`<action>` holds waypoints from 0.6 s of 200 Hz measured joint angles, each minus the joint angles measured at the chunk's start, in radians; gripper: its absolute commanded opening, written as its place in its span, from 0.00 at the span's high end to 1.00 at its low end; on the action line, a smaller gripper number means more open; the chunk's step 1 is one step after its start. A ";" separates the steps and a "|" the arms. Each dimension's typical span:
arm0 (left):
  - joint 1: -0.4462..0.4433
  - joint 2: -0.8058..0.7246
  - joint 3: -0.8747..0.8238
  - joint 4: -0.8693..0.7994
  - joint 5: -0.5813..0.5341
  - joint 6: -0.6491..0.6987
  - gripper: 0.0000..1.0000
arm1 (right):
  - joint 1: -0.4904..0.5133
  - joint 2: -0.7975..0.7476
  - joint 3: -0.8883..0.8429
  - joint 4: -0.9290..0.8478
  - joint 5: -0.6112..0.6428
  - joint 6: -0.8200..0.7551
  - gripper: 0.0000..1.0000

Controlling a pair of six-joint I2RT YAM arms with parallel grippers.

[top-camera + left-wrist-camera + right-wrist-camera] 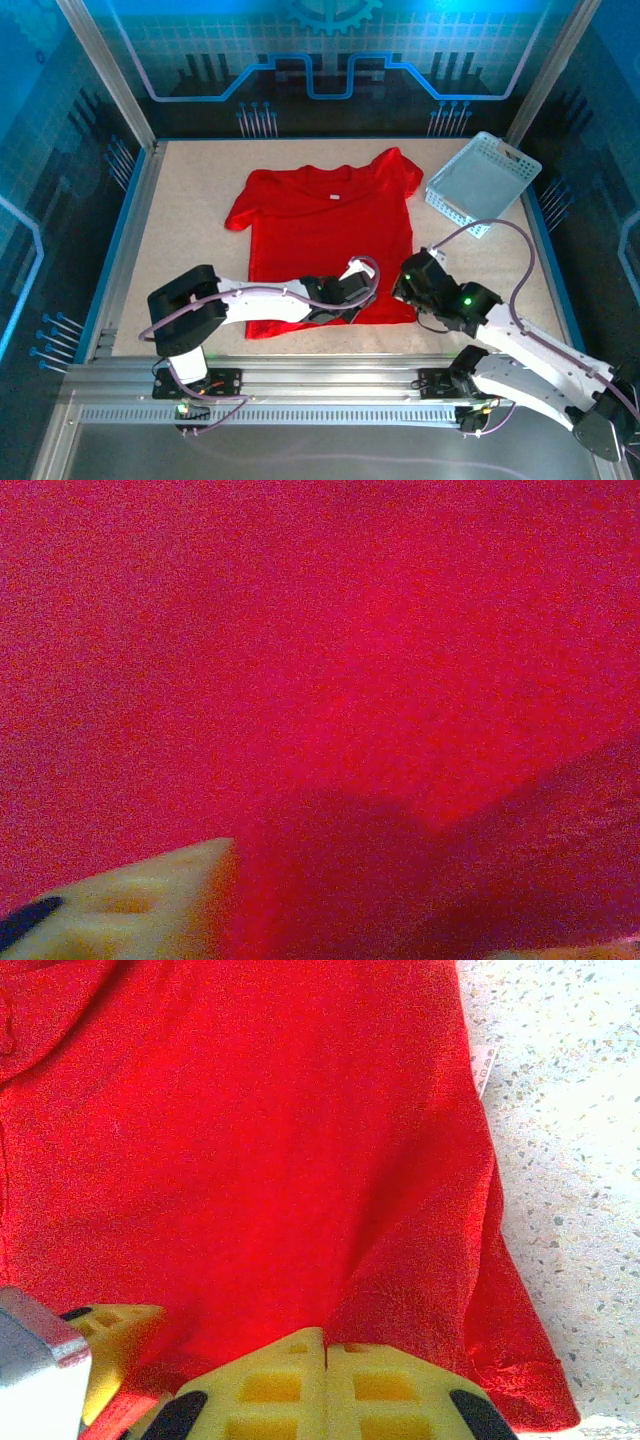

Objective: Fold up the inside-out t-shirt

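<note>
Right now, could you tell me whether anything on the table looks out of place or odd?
The bright red cloth t-shirt lies flat, but its small white neck label and side-seam label show on the outside, as on an inside-out garment. The light blue plastic mesh basket sits skewed to the table edge.

I log bare table (570, 1110) free right of the right gripper (327, 1345), basket (483, 183) farther ahead-right, left gripper (362, 278) crowding its left.

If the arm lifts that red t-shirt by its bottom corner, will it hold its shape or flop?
Likely floppy: the t-shirt lies flat and puckers into creases where the right gripper pinches its hem. Probably light too, since its edge looks thin.
</note>
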 measured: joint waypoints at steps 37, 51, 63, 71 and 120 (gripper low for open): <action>0.036 -0.064 -0.005 0.004 0.031 -0.001 0.98 | 0.002 -0.029 -0.026 0.034 0.000 -0.061 0.85; 0.074 -0.101 -0.013 0.018 0.072 -0.004 1.00 | 0.017 -0.084 -0.076 0.090 0.000 -0.111 0.67; 0.100 -0.119 -0.013 0.020 0.091 -0.002 1.00 | 0.045 -0.131 -0.115 0.126 -0.001 -0.159 0.55; 0.111 -0.125 -0.013 0.021 0.096 -0.002 1.00 | 0.068 -0.153 -0.137 0.152 0.000 -0.184 0.50; 0.118 -0.128 -0.010 0.017 0.157 -0.002 1.00 | 0.363 -0.159 -0.254 0.388 0.060 -0.355 0.44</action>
